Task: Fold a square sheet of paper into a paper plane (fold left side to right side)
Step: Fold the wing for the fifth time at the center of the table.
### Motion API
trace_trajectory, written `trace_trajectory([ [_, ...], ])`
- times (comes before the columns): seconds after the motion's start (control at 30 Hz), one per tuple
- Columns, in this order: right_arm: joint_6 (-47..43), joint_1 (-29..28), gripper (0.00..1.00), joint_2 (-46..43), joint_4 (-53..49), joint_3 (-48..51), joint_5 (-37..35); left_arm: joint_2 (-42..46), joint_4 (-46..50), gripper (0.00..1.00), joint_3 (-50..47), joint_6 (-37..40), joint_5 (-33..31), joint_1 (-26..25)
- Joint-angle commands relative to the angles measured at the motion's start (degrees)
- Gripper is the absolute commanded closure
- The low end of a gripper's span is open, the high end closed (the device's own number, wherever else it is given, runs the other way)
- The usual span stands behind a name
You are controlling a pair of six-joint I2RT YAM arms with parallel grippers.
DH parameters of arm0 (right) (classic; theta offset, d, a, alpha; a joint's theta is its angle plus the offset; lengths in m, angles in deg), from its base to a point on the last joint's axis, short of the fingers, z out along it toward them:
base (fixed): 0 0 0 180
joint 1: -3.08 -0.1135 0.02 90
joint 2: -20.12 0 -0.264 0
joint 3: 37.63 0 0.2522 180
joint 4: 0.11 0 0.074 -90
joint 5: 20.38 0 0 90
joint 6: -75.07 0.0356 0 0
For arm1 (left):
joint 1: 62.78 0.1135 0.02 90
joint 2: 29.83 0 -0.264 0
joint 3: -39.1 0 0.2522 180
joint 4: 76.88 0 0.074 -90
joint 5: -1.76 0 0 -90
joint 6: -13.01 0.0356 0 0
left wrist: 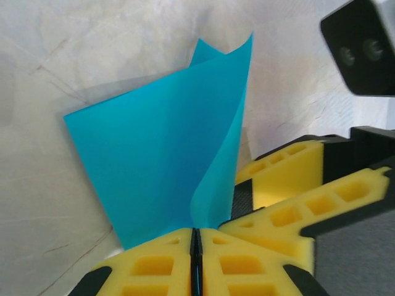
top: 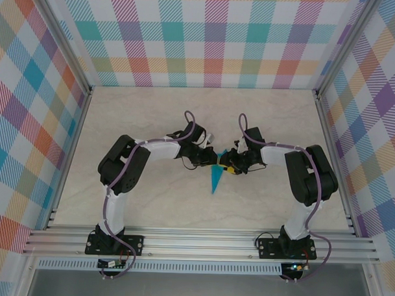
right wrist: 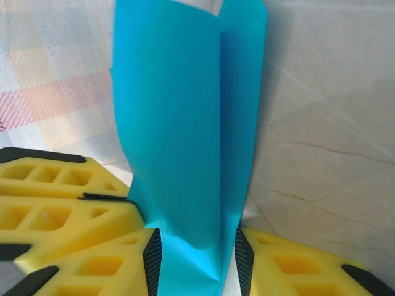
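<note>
The turquoise sheet of paper [top: 216, 181] is folded into a narrow pointed shape, its tip aimed at the near edge of the table. Both grippers meet over its far end. My left gripper [left wrist: 195, 231] is shut on the paper [left wrist: 154, 154], which rises from the closed tips with one layer curling up. My left gripper [top: 210, 160] comes in from the left. My right gripper [right wrist: 197, 250] stands open, with the creased paper [right wrist: 179, 123] lying between its black pads. My right gripper [top: 228, 167] almost touches the left one, and its yellow fingers [left wrist: 290, 179] sit close beside the left jaws.
The pale marbled table [top: 150, 205] is fenced by checked walls [top: 30, 116] on three sides. An aluminium rail [top: 201, 242] with both arm bases runs along the near edge. The right wrist's camera housing [left wrist: 361, 52] hangs near the left gripper.
</note>
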Motion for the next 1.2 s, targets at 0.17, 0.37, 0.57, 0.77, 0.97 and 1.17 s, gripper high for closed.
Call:
trace_trajectory([
  [0.17,-2.88,-0.14,0.58,-0.90,-6.37,0.81,-5.90,-2.84,2.35,0.89,3.03,3.97,0.39,1.27],
  [0.37,-3.84,-0.07,0.55,-3.19,-7.78,1.35,-7.30,-3.90,2.58,0.90,3.52,4.71,-0.09,1.67],
  [0.57,-3.70,-0.03,0.63,-5.65,-5.28,3.23,-2.39,-3.75,2.49,0.91,3.02,5.09,-0.01,2.07],
  [0.77,0.85,-0.56,0.67,-10.33,2.43,7.71,7.31,-3.66,1.98,0.91,2.47,5.18,0.25,2.11],
  [0.97,8.91,-3.90,0.67,-14.18,11.21,11.97,8.55,-3.22,1.44,0.91,1.63,5.13,0.21,2.08],
  [1.17,12.09,-7.86,0.68,-13.19,13.78,12.29,7.00,-3.15,1.26,0.91,1.39,5.24,0.36,2.08],
])
